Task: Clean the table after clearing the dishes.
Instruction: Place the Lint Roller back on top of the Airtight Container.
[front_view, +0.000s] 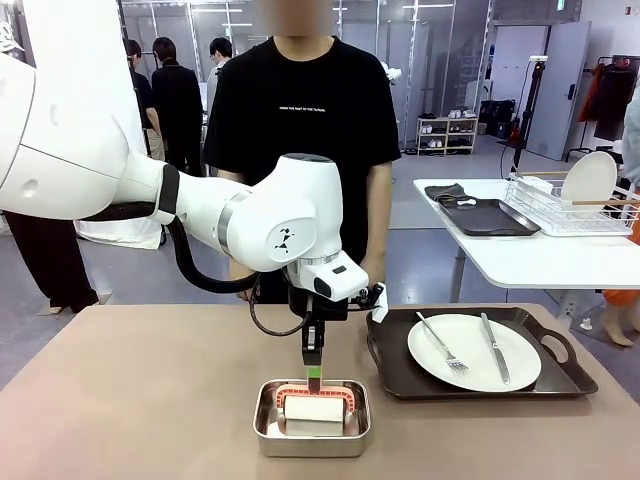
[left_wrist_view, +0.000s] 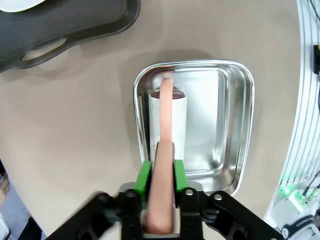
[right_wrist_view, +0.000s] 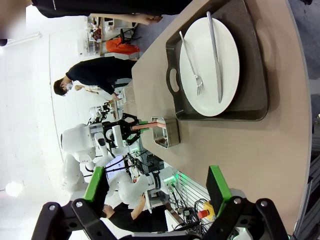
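one tray (front_view: 392, 372) of dishes (front_view: 472, 338) is sitting uncleared; left gripper (left_wrist_view: 161, 172) is clamping the pink wiper handle (left_wrist_view: 166, 120) in the steel pan (left_wrist_view: 227, 125), likely for lifting; right gripper (right_wrist_view: 157, 182) is hanging open.

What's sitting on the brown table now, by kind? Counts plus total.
Dark brown handled tray: 1
Round white plate: 1
Metal fork: 1
Metal knife: 1
Small steel rectangular pan: 1
White block with pink handle, in the pan: 1
Total: 6

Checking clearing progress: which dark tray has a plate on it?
The near tray, on the brown table, holds a plate; the far tray, on the white table, has none.
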